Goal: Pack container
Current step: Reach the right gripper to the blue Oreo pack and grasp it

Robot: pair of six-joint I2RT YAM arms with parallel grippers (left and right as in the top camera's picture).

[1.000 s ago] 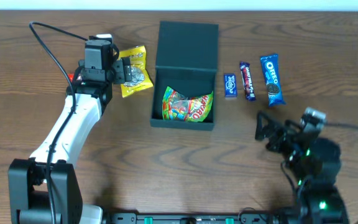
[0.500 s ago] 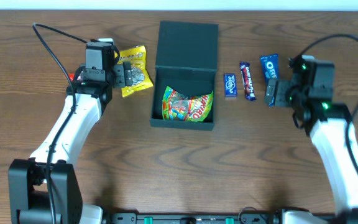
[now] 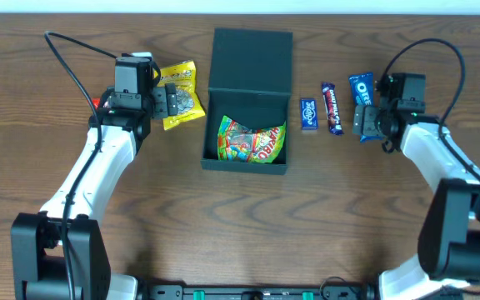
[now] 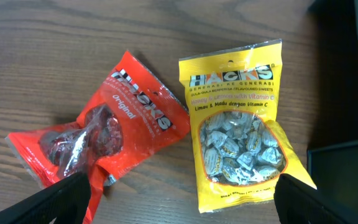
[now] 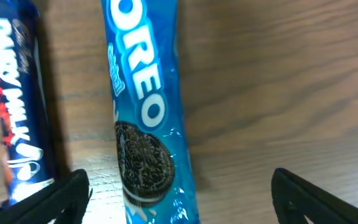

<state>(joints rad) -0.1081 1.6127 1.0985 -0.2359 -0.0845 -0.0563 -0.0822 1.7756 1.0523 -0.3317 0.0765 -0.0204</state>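
Note:
The dark teal container (image 3: 246, 166) stands open at mid-table, its lid (image 3: 252, 58) laid back, with a colourful snack packet (image 3: 251, 142) inside. My left gripper (image 3: 172, 100) is open over a yellow Hacks packet (image 3: 182, 87). In the left wrist view the open jaws (image 4: 179, 205) straddle the yellow packet (image 4: 238, 134) and a red Hacks packet (image 4: 104, 134). My right gripper (image 3: 367, 123) is open over the near end of a blue Oreo pack (image 3: 362, 90). In the right wrist view the jaws (image 5: 179, 202) straddle the Oreo pack (image 5: 145, 124).
A Dairy Milk bar (image 3: 332, 108) and a small blue packet (image 3: 308, 114) lie between the container and the Oreo pack. The bar also shows in the right wrist view (image 5: 14, 124). The container's wall shows at the right of the left wrist view (image 4: 353, 93).
My right arm has swung from the front right of the table up to the Oreo pack and settled over its near end. The left arm has not moved.

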